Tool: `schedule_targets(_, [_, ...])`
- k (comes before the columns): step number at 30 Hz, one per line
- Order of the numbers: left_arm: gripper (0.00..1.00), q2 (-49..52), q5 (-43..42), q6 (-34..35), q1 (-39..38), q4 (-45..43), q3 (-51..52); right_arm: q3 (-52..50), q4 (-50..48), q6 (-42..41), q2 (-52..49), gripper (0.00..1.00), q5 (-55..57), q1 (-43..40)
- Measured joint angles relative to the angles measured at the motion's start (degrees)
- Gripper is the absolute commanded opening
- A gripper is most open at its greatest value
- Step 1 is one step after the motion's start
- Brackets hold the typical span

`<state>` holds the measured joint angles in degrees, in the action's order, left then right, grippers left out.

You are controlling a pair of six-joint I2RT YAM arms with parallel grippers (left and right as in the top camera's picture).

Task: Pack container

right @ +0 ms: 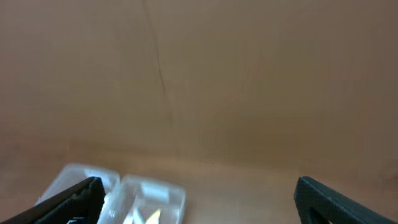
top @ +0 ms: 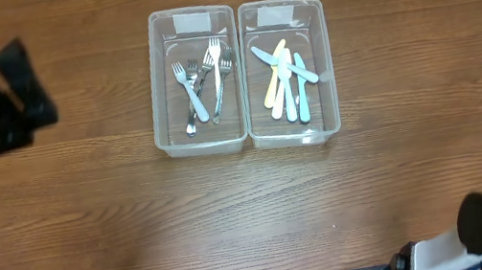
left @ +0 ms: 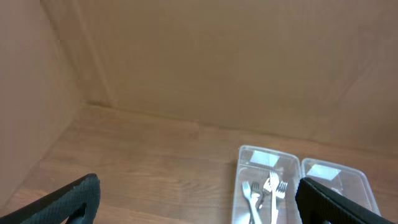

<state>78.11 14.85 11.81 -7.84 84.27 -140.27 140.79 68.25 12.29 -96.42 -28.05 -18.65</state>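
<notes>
We see a wooden table (top: 234,214) before a plain brown wall (left: 217,62). Toward twelve o'clock, two clear tubs touch side by side: the left container (top: 173,136) holds forks (top: 206,87), and the right container (top: 326,73) holds pastel knives (top: 286,84). The left gripper (left: 199,199) hovers at nine o'clock and the right gripper (right: 199,196) near five. Both have their fingers spread wide and hold nothing.

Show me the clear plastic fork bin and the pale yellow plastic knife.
Clear plastic fork bin (top: 156,90), overhead view, left wall.
Pale yellow plastic knife (top: 274,86), overhead view, mid-handle.
</notes>
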Motion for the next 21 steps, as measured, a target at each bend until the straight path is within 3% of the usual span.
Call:
schedule_targets(6, [1.0,0.22,1.09,0.02,0.0,1.01,-0.02,3.87,1.25,0.5,4.11,1.0,-1.01,0.0])
schedule_targets(21, [1.0,7.28,1.27,0.02,0.0,3.06,0.04,3.15,2.34,0.63,0.79,1.0,-5.29,-0.02])
